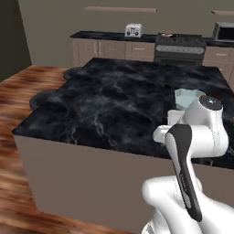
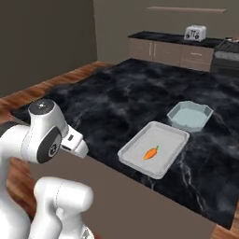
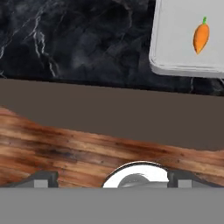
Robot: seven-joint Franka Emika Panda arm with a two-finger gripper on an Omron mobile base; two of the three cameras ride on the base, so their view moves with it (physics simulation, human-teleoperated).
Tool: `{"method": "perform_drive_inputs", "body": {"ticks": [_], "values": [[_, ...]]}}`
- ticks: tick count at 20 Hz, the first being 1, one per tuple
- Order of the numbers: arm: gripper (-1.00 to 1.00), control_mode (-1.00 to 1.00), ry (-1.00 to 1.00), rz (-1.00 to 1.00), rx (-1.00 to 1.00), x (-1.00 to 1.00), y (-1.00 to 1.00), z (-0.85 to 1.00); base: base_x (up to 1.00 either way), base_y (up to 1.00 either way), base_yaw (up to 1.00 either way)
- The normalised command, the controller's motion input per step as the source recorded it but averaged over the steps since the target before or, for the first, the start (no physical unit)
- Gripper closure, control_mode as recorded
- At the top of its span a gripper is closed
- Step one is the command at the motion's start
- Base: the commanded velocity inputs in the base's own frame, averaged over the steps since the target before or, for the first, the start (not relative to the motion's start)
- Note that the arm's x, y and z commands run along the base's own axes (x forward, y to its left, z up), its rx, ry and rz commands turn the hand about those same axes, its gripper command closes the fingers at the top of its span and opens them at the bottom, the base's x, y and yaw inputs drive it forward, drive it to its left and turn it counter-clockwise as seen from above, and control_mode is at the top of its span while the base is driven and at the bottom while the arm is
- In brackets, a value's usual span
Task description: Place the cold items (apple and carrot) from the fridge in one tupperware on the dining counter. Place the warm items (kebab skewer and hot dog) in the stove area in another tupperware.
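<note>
**Carrot lies alone in the rectangular tupperware**

Down at the bottom of the hand view, the gripper [image 3: 113, 178] stands with its jaws wide apart and nothing between them; the two dark finger tips [image 3: 41, 178] sit far out to either side. Beneath them runs the wooden floor [image 3: 65, 144], then the brown side wall of the dining counter [image 3: 109, 111], then its black marbled top.

On that top, near the edge closest to the robot, rests a shallow rectangular tupperware [image 2: 135, 151], pale grey with a raised rim. The carrot [image 2: 151, 152] lies flat inside it, roughly in the middle of the tray's floor. From the right base view its long axis runs slightly aslant, the green stub pointing away from the robot and to the right, the orange root end pointing back toward the near counter edge. In the hand view the carrot [image 3: 201, 37] shows its green tip toward the top of the picture.

Just beyond the tray stands a second tupperware [image 2: 190, 115], an eight-sided, pale blue-green tub, close to the first but not touching it.

Far behind, on the back counter, sits a toaster [image 2: 195, 32] beside a stove [image 1: 180, 45]. No writing or brand can be read on anything.
</note>
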Motion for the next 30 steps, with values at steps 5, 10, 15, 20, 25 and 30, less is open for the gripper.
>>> {"method": "perform_drive_inputs", "body": {"ticks": [5, 10, 15, 20, 25, 30], "values": [[-1.00, 1.00, 0.00, 0.00, 0.00, 0.00, 0.00, 0.00, -0.14, 0.74, 0.99], [-1.00, 1.00, 0.00, 0.00, 0.00, 0.00, 0.00, 0.00, 0.03, 0.73, 0.94], [-1.00, 1.00, 0.00, 0.00, 0.00, 0.00, 0.00, 0.00, 0.73, 0.40, 0.64], [-1.00, 1.00, 0.00, 0.00, 0.00, 0.00, 0.00, 0.00, 1.00, 0.00, 0.48], [-1.00, 1.00, 0.00, 0.00, 0.00, 0.00, 0.00, 0.00, 1.00, 0.00, 0.43], [-1.00, 1.00, 0.00, 0.00, 0.00, 0.00, 0.00, 0.00, 1.00, 0.00, 0.43]]}}
